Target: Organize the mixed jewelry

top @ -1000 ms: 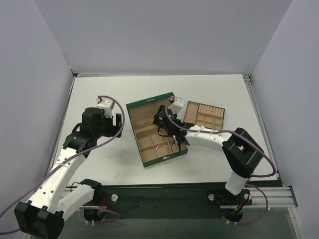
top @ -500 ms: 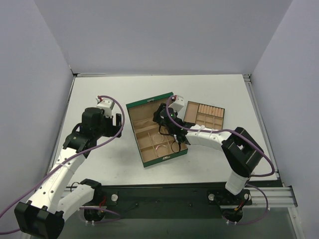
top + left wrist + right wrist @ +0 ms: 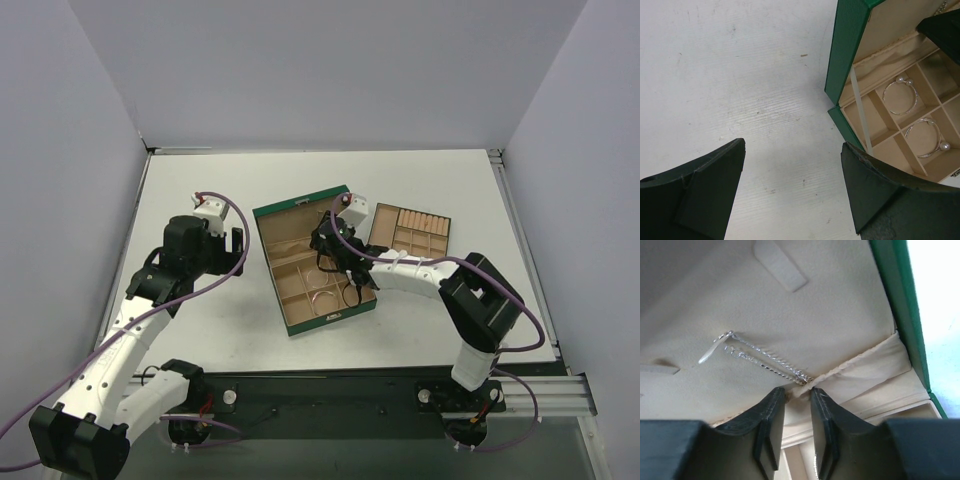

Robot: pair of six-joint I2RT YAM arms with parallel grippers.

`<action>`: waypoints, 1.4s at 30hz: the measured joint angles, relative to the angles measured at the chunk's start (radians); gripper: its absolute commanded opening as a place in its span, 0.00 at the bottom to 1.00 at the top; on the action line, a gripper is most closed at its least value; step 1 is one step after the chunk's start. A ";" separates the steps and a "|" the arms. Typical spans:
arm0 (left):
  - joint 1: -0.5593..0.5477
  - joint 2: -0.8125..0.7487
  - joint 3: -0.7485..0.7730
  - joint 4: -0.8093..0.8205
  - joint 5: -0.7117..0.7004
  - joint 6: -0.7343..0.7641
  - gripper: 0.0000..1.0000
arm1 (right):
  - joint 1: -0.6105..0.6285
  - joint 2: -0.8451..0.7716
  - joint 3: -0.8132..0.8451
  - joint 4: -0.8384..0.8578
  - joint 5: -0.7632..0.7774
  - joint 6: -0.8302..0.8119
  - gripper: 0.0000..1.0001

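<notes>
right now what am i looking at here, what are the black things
Two robot arms, bolted side by side, each end in a two-finger gripper. The wide picture is from a fixed camera above and behind them; the other two are from wrist cameras, so the black shapes are each arm's own fingers. On the white table sit an open green jewelry box and a small tray with tan ring rolls. The left gripper is wide open over bare table, holding nothing. The right gripper is in the box lid, fingers nearly together at the end of a fine silvery chain; whether they pinch it is unclear.
</notes>
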 measured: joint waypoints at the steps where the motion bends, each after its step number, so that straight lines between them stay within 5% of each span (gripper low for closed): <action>1: 0.000 0.000 0.000 0.000 0.000 0.000 0.87 | -0.001 0.000 0.000 -0.001 0.000 0.000 0.19; 5: 0.000 0.000 0.000 0.000 0.000 0.000 0.87 | -0.010 0.000 0.000 -0.008 -0.002 -0.004 0.01; 22: 0.001 0.000 0.000 0.000 0.000 0.000 0.87 | -0.010 -0.079 -0.052 -0.028 -0.015 -0.014 0.00; 42: 0.004 0.006 0.000 0.000 0.001 0.000 0.87 | -0.065 -0.095 -0.024 -0.001 -0.048 -0.043 0.45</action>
